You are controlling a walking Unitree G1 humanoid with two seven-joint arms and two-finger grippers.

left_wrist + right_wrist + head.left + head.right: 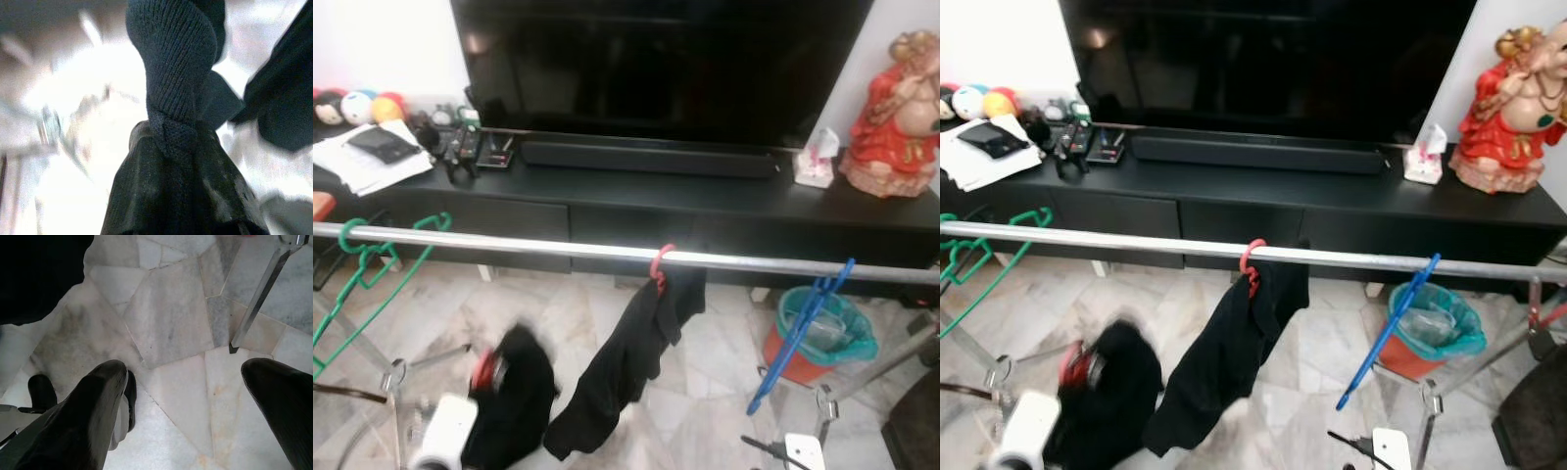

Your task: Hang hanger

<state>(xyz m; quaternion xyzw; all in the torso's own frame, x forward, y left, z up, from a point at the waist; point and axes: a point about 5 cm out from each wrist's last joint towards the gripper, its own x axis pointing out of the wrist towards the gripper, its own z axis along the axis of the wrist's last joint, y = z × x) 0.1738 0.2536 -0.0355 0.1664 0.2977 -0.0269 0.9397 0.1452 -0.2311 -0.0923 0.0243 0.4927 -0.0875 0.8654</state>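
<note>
Left pincer (181, 147) gripping black garment (171, 63), below red hanger (658, 266)

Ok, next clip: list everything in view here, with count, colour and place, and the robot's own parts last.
rail: 1, silver, across the foreground
pink hanger: 1, on the rail's middle, carrying a black garment
green hanger: 1, rail's left end
blue hanger: 1, rail's right end, tilted
TV: 1, black, on the black cabinet
soundbar: 1, black, under the TV
statue: 1, red, cabinet's right end
tissue pack: 1, white, beside the statue
papers: white stack, cabinet's left end
bin: 1, orange with teal liner, on the floor at right
left gripper: shut on a dark knitted cloth
right gripper: open, above the marble floor
</note>
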